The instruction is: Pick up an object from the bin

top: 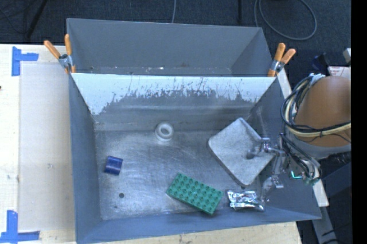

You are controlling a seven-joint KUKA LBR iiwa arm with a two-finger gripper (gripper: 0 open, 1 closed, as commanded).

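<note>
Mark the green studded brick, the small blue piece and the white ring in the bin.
green studded brick (194, 193), camera view, middle of its studded top.
small blue piece (113, 165), camera view, middle of its body.
white ring (163, 137), camera view, near edge of its band.

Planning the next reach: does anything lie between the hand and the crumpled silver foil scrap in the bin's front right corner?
Nothing visible does. The hand hangs close by the crumpled silver foil scrap; the flat grey square pad lies farther back, not between.
</note>
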